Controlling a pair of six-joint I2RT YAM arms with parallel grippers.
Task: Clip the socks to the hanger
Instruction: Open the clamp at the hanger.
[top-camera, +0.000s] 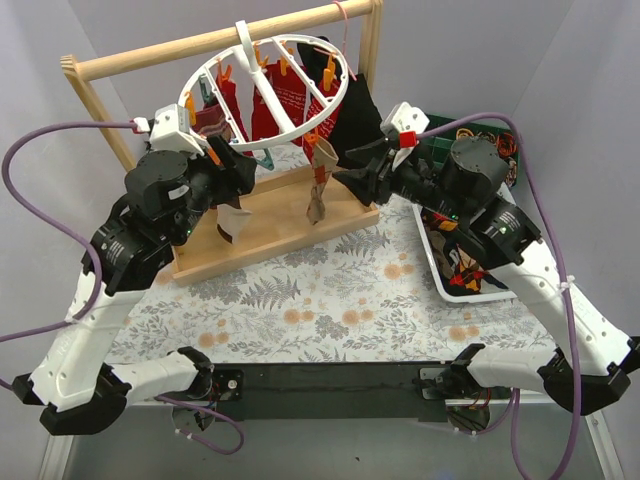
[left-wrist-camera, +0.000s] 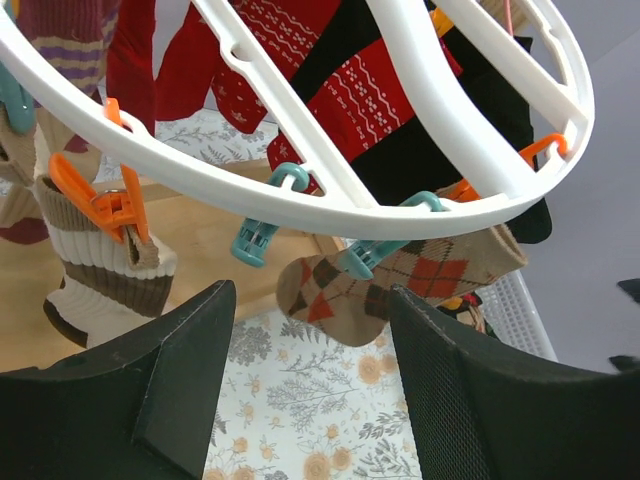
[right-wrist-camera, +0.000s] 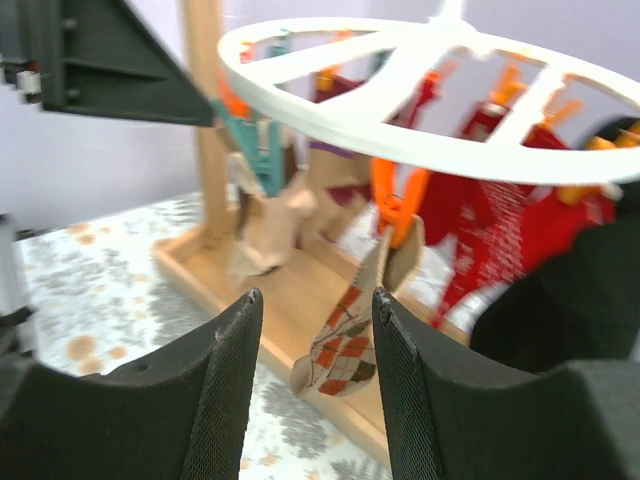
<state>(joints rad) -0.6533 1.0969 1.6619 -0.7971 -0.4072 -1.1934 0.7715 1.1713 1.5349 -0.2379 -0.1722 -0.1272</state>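
The round white hanger (top-camera: 265, 85) hangs from the wooden rail. Red Christmas socks (top-camera: 280, 105), an argyle sock (top-camera: 320, 188) on an orange clip and a brown-and-cream striped sock (top-camera: 233, 215) hang from it. My left gripper (top-camera: 238, 172) is open and empty, just below the ring's left side. In the left wrist view it (left-wrist-camera: 310, 300) faces the ring (left-wrist-camera: 330, 200), the argyle sock (left-wrist-camera: 400, 280) and the striped sock (left-wrist-camera: 100, 280). My right gripper (top-camera: 352, 168) is open and empty, right of the argyle sock. In the right wrist view it (right-wrist-camera: 315, 300) frames that sock (right-wrist-camera: 350, 340) from a short distance.
The wooden frame's rail (top-camera: 220, 45) and base tray (top-camera: 270, 228) stand on the back of the floral mat. A black garment (top-camera: 355, 110) hangs at the ring's right. A white basket (top-camera: 440, 275) with more socks sits at the right. Free teal clips (left-wrist-camera: 262, 235) hang from the ring.
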